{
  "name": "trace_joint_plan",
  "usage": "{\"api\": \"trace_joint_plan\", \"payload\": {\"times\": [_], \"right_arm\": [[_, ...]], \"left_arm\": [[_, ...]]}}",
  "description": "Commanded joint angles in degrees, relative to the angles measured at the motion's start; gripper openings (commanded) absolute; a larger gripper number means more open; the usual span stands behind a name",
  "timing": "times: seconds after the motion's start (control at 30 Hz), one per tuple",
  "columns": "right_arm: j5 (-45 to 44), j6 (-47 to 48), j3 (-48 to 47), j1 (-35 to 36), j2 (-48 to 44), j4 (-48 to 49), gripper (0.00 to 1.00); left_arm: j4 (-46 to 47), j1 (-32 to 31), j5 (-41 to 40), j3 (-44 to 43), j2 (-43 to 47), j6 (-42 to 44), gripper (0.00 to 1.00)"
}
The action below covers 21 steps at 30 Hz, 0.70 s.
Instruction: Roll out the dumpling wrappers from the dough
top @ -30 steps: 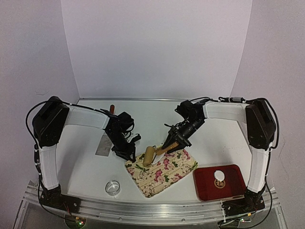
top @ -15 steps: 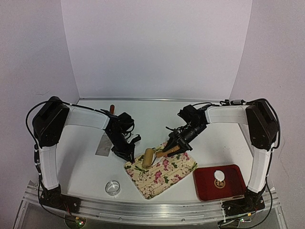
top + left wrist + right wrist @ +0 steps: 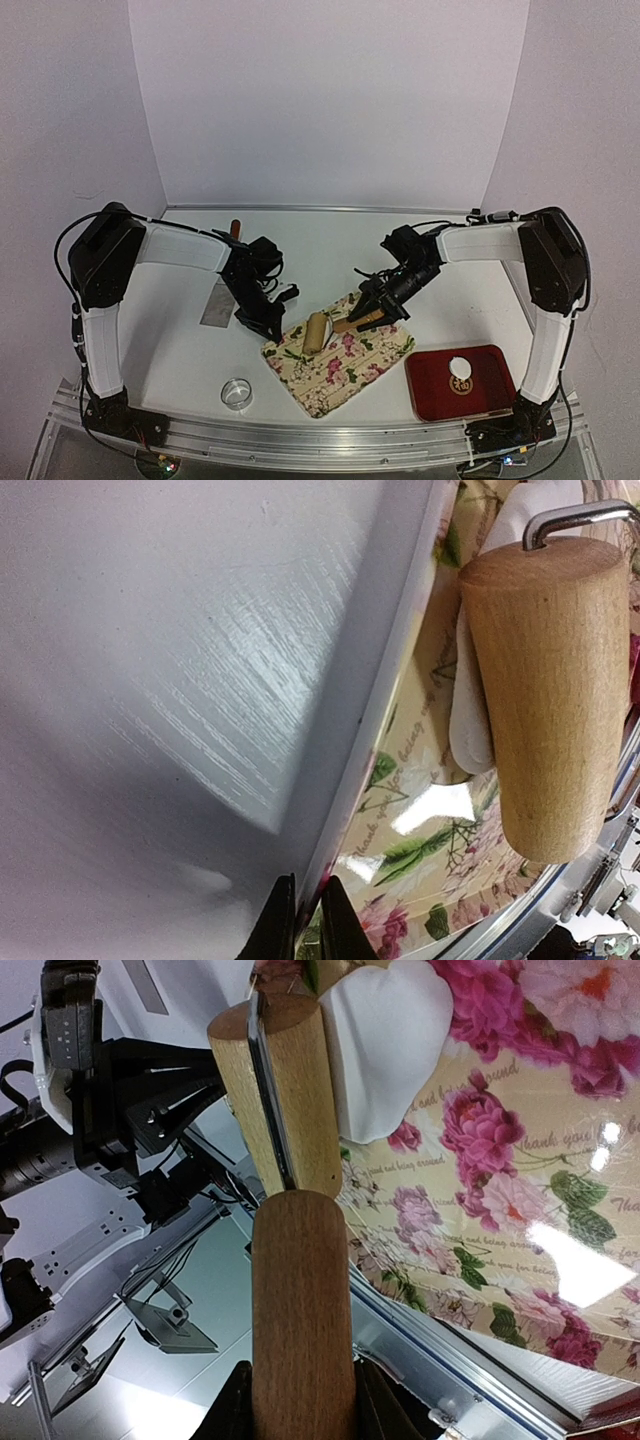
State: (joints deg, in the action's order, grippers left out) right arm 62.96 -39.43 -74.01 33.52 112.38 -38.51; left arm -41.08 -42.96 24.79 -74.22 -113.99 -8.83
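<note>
A floral mat [image 3: 345, 368] lies at the table's middle front. My left gripper [image 3: 270, 327] is shut on the mat's left edge [image 3: 380, 730], its jaws pinching it [image 3: 305, 920]. My right gripper [image 3: 378, 305] is shut on the brown handle [image 3: 300, 1310] of a small wooden roller. The roller's drum [image 3: 316, 332] lies on a white dough piece [image 3: 385, 1050] near the mat's far left corner, and the drum [image 3: 550, 690] covers part of that dough [image 3: 472, 720]. One round white dumpling wrapper [image 3: 459, 366] rests in the red tray [image 3: 495, 390].
A metal ring cutter [image 3: 237, 392] stands near the front left. A flat metal scraper [image 3: 217, 303] with a red handle [image 3: 235, 228] lies behind my left arm. The red tray sits right of the mat, close to the right arm's base.
My left gripper has stayed at the mat's edge. My right gripper has sunk lower and shifted right, laying the roller's handle flatter and drawing the drum slightly nearer.
</note>
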Motion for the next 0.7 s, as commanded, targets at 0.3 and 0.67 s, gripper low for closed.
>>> {"api": "trace_joint_plan", "payload": {"times": [0.3, 0.67], "right_arm": [[-21.21, 2.03, 2.47, 0.73, 9.6, -13.47, 0.0], [-23.99, 1.83, 1.48, 0.68, 12.31, -13.72, 0.0]], "left_arm": [[-0.76, 0.07, -1.81, -0.49, 0.93, -1.54, 0.0], [-0.69, 0.07, -1.35, -0.87, 0.43, -0.83, 0.0]]}}
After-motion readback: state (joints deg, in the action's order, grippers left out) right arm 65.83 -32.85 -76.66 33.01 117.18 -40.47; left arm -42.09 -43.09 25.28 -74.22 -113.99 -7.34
